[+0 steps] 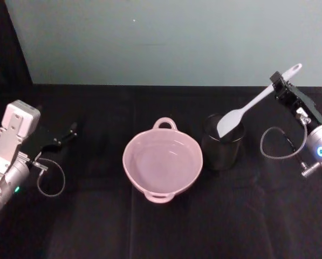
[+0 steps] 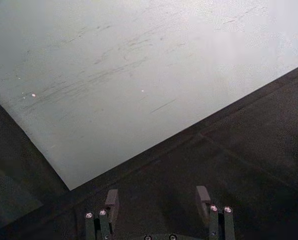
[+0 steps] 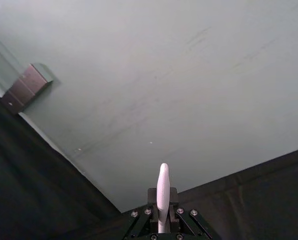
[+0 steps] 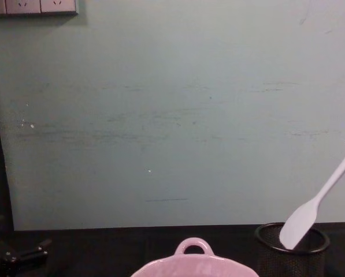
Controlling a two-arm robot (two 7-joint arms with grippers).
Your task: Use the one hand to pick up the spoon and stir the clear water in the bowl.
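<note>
One long, slim white plastic spoon (image 1: 256, 104) with a flat blade is in my right gripper (image 1: 282, 86), clamped near the holed tip of its handle. From the head camera it slants down toward eight o'clock, blade hanging at the mouth of the black wire-mesh cup (image 1: 222, 142); from the chest camera the blade tip looks just inside the rim. At nine o'clock from the cup, just beside it, sits the pale pink wavy-rimmed bowl (image 1: 162, 162) of clear water on the black table (image 1: 96, 226).

I judge the spoon is being put back, so I'd lower the blade down into the mesh cup, then open my right gripper to let go. Catching the cup rim could tip it.

My left gripper (image 1: 69, 134) rests parked at far nine o'clock, fingers (image 2: 112, 200) apart, empty.
</note>
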